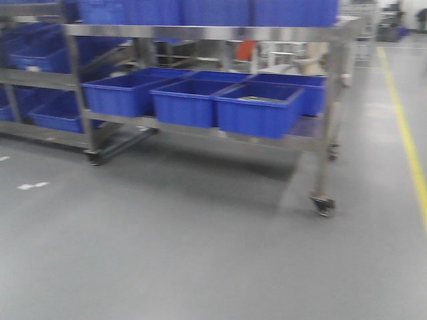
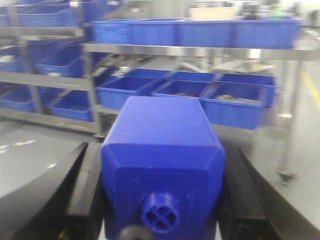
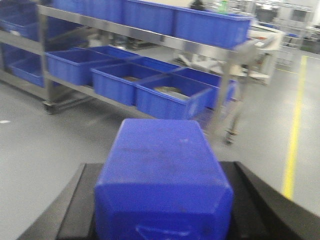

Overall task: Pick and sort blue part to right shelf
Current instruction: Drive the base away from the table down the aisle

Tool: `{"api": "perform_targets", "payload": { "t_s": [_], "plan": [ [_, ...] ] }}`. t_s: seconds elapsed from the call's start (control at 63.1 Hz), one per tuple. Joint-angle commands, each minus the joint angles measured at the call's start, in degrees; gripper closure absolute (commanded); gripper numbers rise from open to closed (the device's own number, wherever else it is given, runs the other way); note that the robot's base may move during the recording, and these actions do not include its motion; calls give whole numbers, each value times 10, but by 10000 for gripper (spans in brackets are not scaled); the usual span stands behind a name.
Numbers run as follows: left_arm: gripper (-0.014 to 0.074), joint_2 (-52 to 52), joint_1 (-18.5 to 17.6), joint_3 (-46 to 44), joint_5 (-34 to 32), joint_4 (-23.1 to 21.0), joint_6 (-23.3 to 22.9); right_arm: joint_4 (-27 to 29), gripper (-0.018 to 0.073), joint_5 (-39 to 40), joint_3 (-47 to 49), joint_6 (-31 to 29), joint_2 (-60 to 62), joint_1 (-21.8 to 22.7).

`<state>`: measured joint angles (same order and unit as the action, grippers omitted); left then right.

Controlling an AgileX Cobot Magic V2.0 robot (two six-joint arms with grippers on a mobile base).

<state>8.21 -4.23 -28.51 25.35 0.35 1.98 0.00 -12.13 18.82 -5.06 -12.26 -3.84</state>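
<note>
The blue part [image 3: 162,165], a dark-blue block with sloped shoulders, fills the right wrist view; its near end is cut off by the frame edge. My right gripper [image 3: 161,172] is shut on it, black fingers [image 3: 252,205] against both sides. My left gripper [image 2: 161,155] is shut on another blue block [image 2: 162,132] that has a small round ring with a cross on its near face. The right shelf [image 1: 200,31], a steel rack with blue bins [image 1: 257,110], stands ahead across the floor, also seen as shelf [image 2: 200,50] and shelf [image 3: 165,42]. Neither gripper shows in the front view.
A second steel rack [image 1: 40,80] with blue bins stands to the left. The right shelf rests on caster wheels [image 1: 323,205]. A yellow floor line [image 1: 407,133] runs along the right. Small white marks [image 1: 32,186] lie on the grey floor.
</note>
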Motion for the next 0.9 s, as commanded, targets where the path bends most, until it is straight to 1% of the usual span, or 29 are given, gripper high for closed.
{"api": "perform_targets", "payload": {
  "t_s": [0.0, 0.887],
  "plan": [
    [209, 7, 1, -17, -52, -3, -2, 0, 135, 52, 18, -3, -5, 3],
    [209, 7, 1, -17, -52, -3, -2, 0, 135, 52, 18, -3, -5, 2]
  ]
}}
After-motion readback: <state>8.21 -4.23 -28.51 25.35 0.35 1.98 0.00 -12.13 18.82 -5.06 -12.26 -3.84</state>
